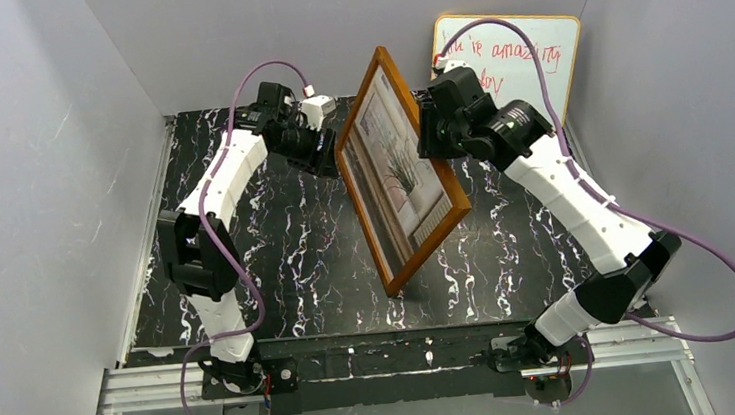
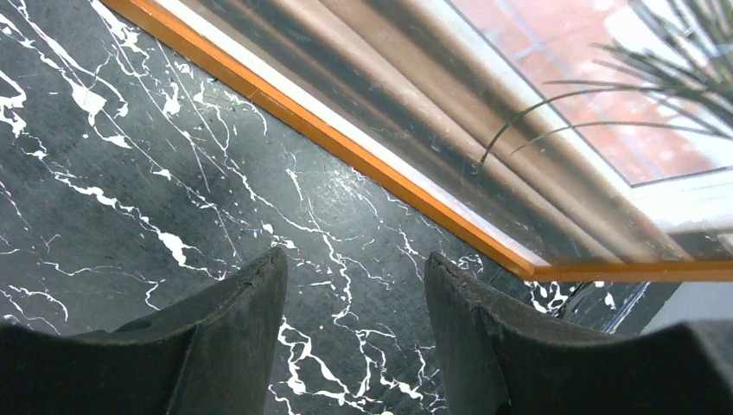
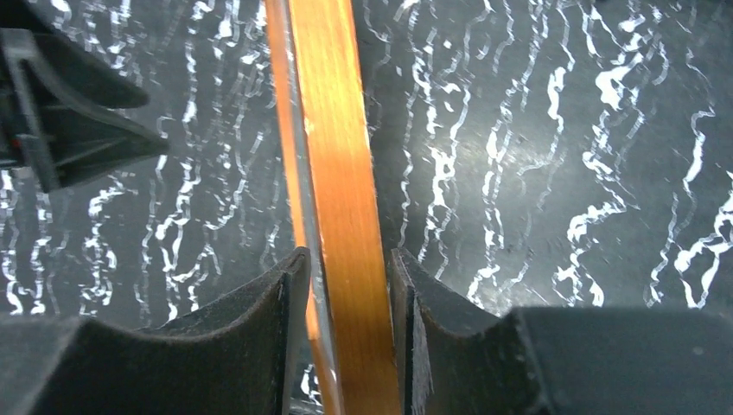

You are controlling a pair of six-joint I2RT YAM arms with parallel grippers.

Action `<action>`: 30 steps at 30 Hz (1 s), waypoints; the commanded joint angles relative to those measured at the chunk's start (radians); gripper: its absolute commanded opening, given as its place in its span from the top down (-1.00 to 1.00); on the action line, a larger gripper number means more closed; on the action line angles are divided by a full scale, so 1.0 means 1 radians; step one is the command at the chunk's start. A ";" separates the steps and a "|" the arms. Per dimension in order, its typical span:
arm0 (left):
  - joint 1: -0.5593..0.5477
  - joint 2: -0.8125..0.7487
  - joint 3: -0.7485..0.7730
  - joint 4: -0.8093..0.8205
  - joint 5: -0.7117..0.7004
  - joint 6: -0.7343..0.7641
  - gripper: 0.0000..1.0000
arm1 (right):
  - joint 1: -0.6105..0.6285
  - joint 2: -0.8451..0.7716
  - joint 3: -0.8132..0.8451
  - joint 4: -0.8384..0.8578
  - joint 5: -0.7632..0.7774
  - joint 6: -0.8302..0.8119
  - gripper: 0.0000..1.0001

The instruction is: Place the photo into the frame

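The orange-brown wooden frame (image 1: 362, 218) stands tilted on its lower edge in the middle of the black marble mat. The photo (image 1: 395, 170), showing curtains, a window and a plant, sits inside it behind the glass. My right gripper (image 1: 428, 140) is shut on the frame's right edge; in the right wrist view the fingers (image 3: 285, 294) pinch the orange edge (image 3: 337, 173) between them. My left gripper (image 1: 327, 159) is open and empty just left of the frame. In the left wrist view its gripper (image 2: 354, 268) hovers over the mat, near the frame's rim (image 2: 346, 147) and the photo (image 2: 519, 104).
A yellow-edged whiteboard (image 1: 521, 54) with red handwriting leans against the back wall behind the right arm. Grey walls close in the black marble mat (image 1: 286, 245) on the left, back and right. The left gripper also shows in the right wrist view (image 3: 60, 112).
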 commanded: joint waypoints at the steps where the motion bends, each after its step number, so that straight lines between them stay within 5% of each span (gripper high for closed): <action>1: 0.019 -0.062 -0.027 -0.032 0.013 0.054 -0.16 | -0.032 -0.066 -0.096 0.014 -0.005 -0.017 0.10; 16: 0.231 0.010 -0.191 -0.098 -0.021 0.289 -0.18 | -0.165 -0.276 -0.587 0.369 -0.326 0.124 0.36; 30: 0.353 -0.015 -0.380 -0.047 -0.137 0.400 -0.22 | -0.176 -0.188 -0.849 0.768 -0.511 0.184 0.36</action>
